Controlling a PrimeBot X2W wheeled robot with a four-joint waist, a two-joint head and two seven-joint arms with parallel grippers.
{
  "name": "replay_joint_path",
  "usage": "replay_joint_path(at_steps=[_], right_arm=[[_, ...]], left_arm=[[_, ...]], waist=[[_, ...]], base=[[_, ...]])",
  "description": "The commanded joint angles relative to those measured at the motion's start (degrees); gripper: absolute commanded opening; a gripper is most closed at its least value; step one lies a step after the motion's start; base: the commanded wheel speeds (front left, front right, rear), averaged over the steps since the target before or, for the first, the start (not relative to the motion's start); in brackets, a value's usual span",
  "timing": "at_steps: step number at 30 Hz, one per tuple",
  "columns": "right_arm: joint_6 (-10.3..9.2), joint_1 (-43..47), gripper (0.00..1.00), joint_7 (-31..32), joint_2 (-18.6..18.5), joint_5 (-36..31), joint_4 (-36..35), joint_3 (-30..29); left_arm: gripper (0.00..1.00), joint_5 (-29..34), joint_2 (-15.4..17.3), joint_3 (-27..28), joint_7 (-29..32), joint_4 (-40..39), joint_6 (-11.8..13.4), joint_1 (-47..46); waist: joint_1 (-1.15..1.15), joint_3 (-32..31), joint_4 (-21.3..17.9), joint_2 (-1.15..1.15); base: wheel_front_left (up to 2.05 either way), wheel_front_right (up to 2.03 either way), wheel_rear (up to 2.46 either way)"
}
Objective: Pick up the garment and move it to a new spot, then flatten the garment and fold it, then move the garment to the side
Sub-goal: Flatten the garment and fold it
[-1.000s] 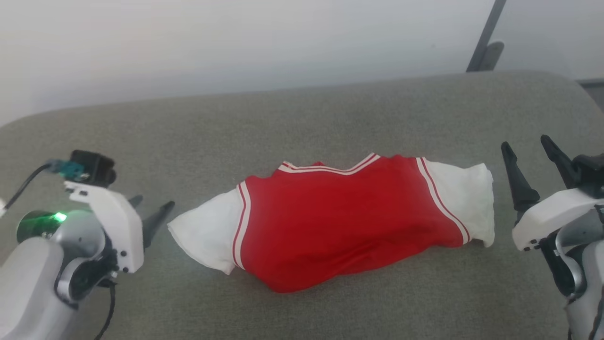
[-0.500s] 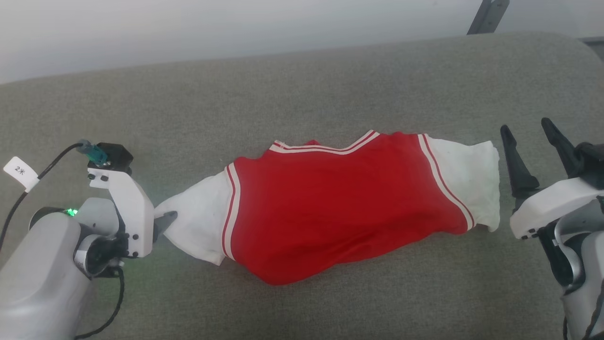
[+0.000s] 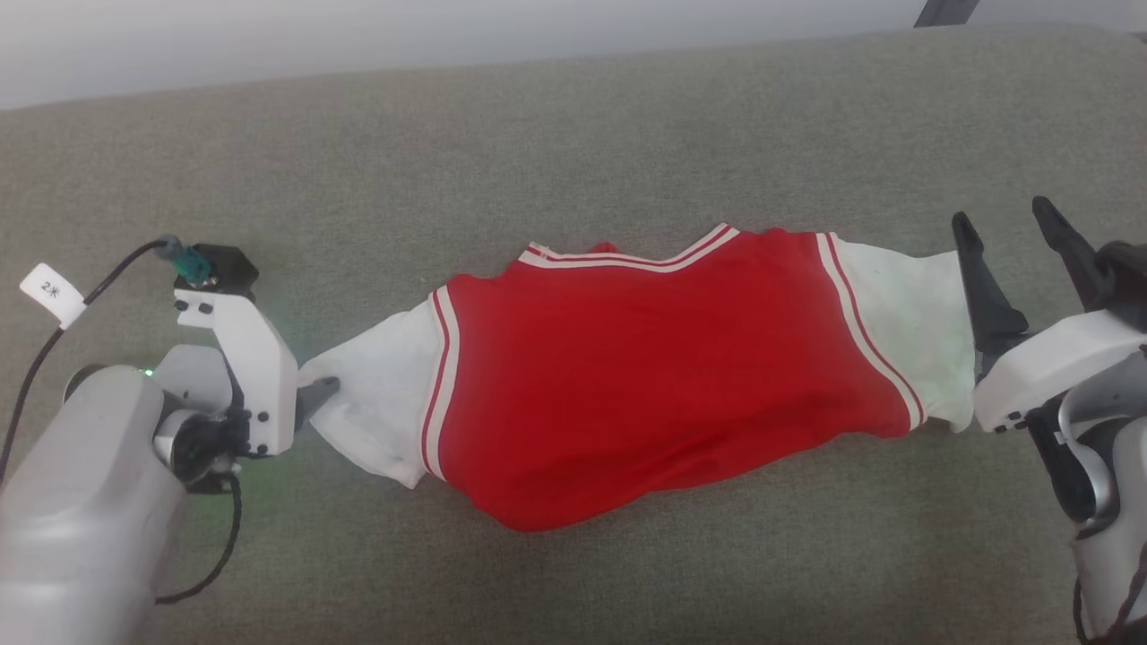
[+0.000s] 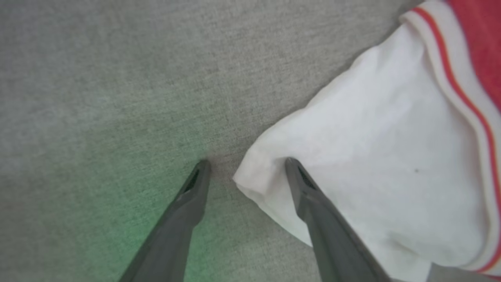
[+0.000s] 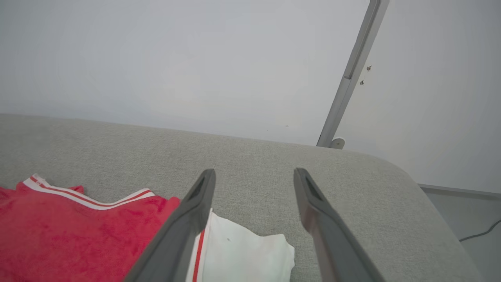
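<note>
The garment [image 3: 654,376], a red jersey with white short sleeves and white stripe trim, lies bunched lengthwise on a grey upholstered surface [image 3: 573,134]. My left gripper [image 3: 312,394] is down at the tip of its left sleeve [image 4: 375,164]. In the left wrist view this gripper [image 4: 246,162] is open, with the sleeve's corner between its fingers. My right gripper [image 3: 1001,213] stands open, fingers up, right at the edge of the right sleeve [image 3: 914,331]. In the right wrist view the open gripper [image 5: 254,171] hovers above that sleeve [image 5: 242,254], holding nothing.
A pale wall [image 5: 176,58] rises behind the rounded far edge of the surface. A grey metal bar [image 5: 348,78] leans at the back right. A cable with a white tag [image 3: 52,291] trails from my left wrist. Grey fabric spreads wide in front of and behind the garment.
The head camera has tilted down. My left gripper has moved in to the tip of the left sleeve. The right gripper has closed the gap to the right sleeve's edge. Both stay open.
</note>
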Motion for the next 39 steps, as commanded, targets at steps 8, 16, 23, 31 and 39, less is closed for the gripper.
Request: replay_joint_path(at_steps=[8,16,23,31,39], right_arm=[[-0.10,-1.80,1.00,5.24,-1.05,2.24,1.23,-0.34],[-0.10,-7.00,1.00,16.01,-4.37,7.53,9.42,0.69],[-0.10,-11.32,1.00,27.36,-7.78,11.81,16.88,2.39],[-0.09,-13.48,1.00,37.81,-8.95,14.57,22.25,3.22],[-0.10,-14.80,0.00,42.16,-10.56,15.76,23.04,7.07]], left_arm=[[0.00,-1.39,-2.43,-2.30,-0.35,5.75,0.01,-0.83],[0.00,-2.82,-2.65,-3.81,-2.24,5.87,0.09,-3.26],[0.00,-4.03,-3.16,-5.56,-3.23,5.99,0.16,-4.57],[0.00,-4.87,-3.96,-7.19,-4.07,6.32,0.23,-5.80],[0.00,-6.65,-3.72,-8.49,-5.04,6.70,0.23,-6.58]], waist=[[0.00,1.47,0.82,-0.01],[0.00,3.41,2.58,-0.01],[0.00,5.02,4.27,-0.01],[0.00,6.08,5.47,-0.01],[0.00,5.12,6.13,-0.01]], base=[[0.00,0.00,0.00],[0.00,0.00,0.00],[0.00,0.00,0.00],[0.00,0.00,0.00],[0.00,0.00,0.00]])
